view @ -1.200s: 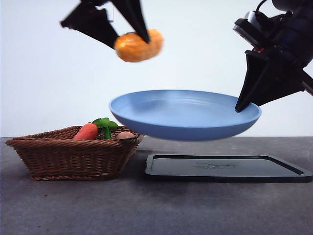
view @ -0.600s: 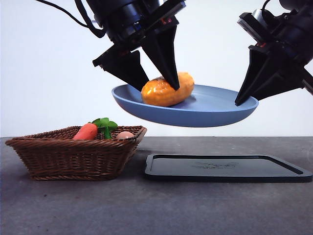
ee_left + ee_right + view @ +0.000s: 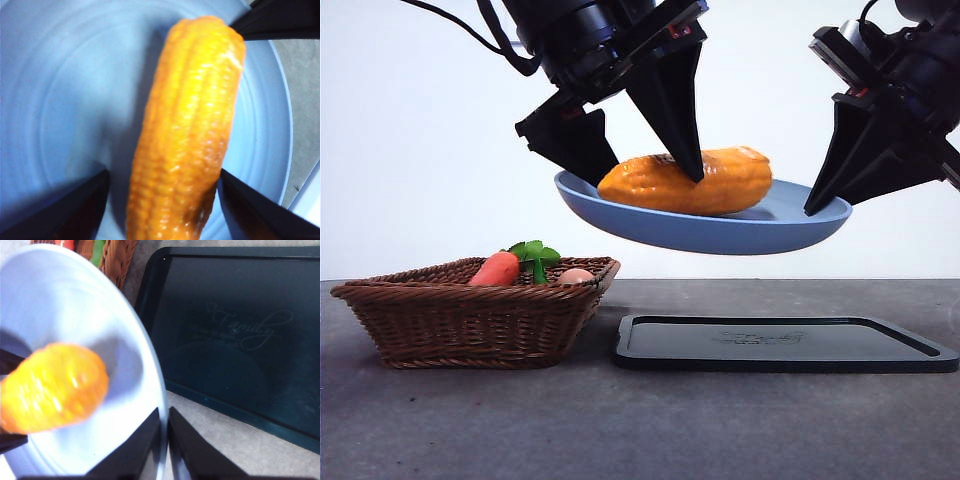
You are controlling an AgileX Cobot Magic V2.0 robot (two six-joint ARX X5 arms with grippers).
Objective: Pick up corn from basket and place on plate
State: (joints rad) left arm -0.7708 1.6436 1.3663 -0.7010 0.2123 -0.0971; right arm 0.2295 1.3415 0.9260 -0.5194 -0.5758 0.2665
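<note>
The corn [image 3: 685, 183] is straddled by the parted left gripper [image 3: 640, 150] on the plate [image 3: 760, 228], whose rim is pinched by the right gripper [image 3: 164, 437]; "Family" is written on the black tray [image 3: 240, 330] below.

Corn on a plate held up in the air

The corn [image 3: 688, 183] lies on the plate [image 3: 720, 232], which hangs above the table [image 3: 620, 430], pinched at its rim by the right gripper [image 3: 164, 440]. The left gripper [image 3: 650, 170] is around the corn. Under the plate lies the tray [image 3: 780, 345]. Left of the tray sits the basket [image 3: 470, 315], with a carrot [image 3: 498, 268] in it.
</note>
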